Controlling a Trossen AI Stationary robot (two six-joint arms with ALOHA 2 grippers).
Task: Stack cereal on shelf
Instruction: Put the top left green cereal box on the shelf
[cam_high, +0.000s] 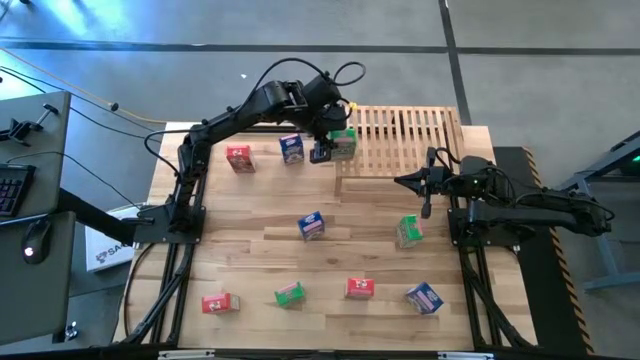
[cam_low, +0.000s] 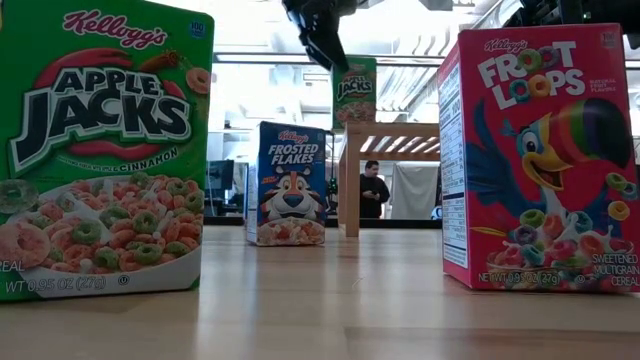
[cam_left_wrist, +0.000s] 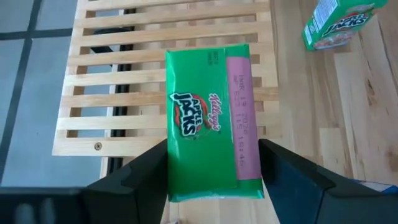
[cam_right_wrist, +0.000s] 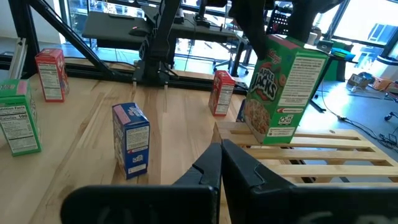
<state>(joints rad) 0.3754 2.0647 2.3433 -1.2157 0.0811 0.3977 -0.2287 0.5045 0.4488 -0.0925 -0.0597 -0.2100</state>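
left gripper (cam_left_wrist: 214, 177) spread, fingers apart from the green apple jacks box (cam_left_wrist: 211, 118) on my shelf (cam_left_wrist: 112, 87); right gripper (cam_right_wrist: 221, 165) clenched empty beside it.

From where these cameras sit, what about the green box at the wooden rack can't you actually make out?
- Whether the green Apple Jacks box rests on the shelf: the right wrist view shows it tilted, its bottom edge unclear.
- Whether the left gripper touches the box: the fingers flank it with slim gaps, contact uncertain.
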